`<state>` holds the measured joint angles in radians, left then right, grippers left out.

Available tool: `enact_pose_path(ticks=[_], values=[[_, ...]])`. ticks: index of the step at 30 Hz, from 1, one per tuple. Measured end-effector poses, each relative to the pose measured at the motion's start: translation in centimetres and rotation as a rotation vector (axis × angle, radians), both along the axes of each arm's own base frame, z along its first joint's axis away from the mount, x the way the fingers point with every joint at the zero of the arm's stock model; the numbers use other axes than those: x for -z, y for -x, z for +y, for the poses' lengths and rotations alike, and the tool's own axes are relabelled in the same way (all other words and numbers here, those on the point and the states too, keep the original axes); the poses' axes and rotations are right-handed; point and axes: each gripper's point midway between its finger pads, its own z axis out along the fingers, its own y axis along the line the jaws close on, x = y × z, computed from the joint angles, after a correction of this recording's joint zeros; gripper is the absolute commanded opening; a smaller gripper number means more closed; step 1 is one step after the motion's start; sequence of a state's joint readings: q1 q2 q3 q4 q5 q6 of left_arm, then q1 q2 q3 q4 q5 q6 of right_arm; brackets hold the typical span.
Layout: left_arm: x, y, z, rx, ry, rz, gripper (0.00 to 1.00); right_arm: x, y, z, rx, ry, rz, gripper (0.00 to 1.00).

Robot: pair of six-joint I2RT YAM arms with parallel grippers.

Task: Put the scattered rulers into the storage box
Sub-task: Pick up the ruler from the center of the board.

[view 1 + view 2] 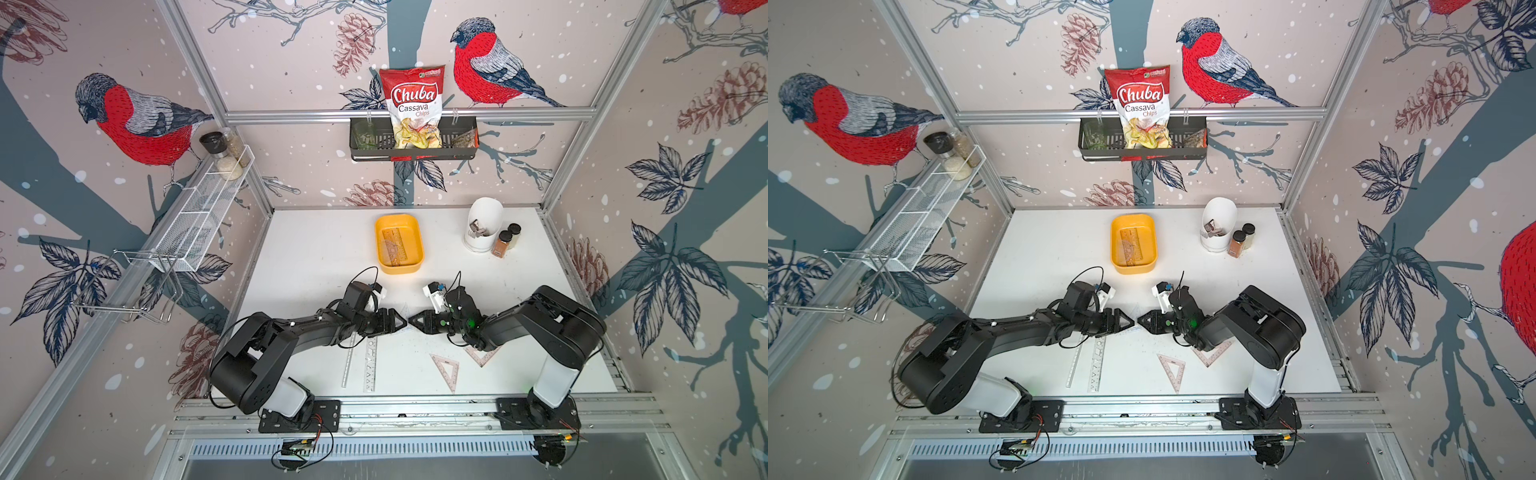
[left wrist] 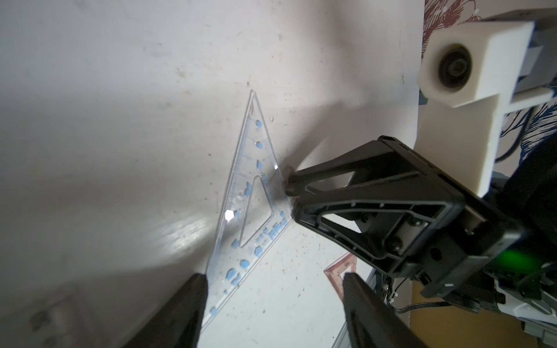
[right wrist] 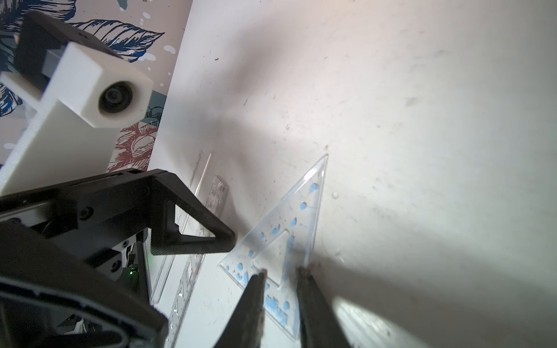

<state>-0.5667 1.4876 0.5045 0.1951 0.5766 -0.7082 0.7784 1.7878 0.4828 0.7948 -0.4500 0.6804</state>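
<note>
A clear triangle ruler with blue marks (image 2: 250,168) (image 3: 304,208) lies flat mid-table between both grippers. My right gripper (image 3: 281,271) (image 1: 410,321) stands narrowly open, with its fingertips down on the triangle's edge. My left gripper (image 2: 272,277) (image 1: 402,322) is wide open, one finger at the triangle's corner. The yellow storage box (image 1: 399,270) (image 1: 1133,268) farther back holds rulers (image 1: 394,245). Near the front lie a clear straight ruler (image 1: 348,365), a stencil ruler (image 1: 371,365) and two pink triangles (image 1: 446,370) (image 1: 482,355), the second partly under the right arm.
A tall white pot (image 1: 482,224) and two spice jars (image 1: 500,245) stand at the back right. A black basket (image 1: 413,143) with a chips bag hangs on the back wall. A white wire shelf (image 1: 199,216) runs along the left wall.
</note>
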Motion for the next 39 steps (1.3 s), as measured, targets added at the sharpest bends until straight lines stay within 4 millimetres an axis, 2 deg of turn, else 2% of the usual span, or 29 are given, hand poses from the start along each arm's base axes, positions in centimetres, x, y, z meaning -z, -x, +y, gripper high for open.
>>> enact_pose_path(ticks=[5, 11, 30, 34, 39], values=[[0.0, 0.2, 0.1, 0.0, -0.001, 0.001, 0.76, -0.4, 0.3, -0.4, 0.004, 0.014, 0.016, 0.28], [0.0, 0.4, 0.2, 0.0, -0.002, 0.001, 0.77, -1.4, -0.1, 0.4, -0.004, 0.002, 0.004, 0.28], [-0.1, 0.5, 0.6, -0.012, -0.037, 0.008, 0.83, -0.2, -0.1, 0.8, -0.013, 0.008, 0.013, 0.28], [0.1, 0.7, 0.6, -0.004, -0.034, 0.007, 0.82, -0.2, -0.2, 0.8, -0.015, 0.001, 0.01, 0.28], [0.2, 0.8, 0.1, 0.01, -0.009, 0.0, 0.73, -0.2, -0.2, 0.9, -0.017, -0.007, 0.006, 0.28]])
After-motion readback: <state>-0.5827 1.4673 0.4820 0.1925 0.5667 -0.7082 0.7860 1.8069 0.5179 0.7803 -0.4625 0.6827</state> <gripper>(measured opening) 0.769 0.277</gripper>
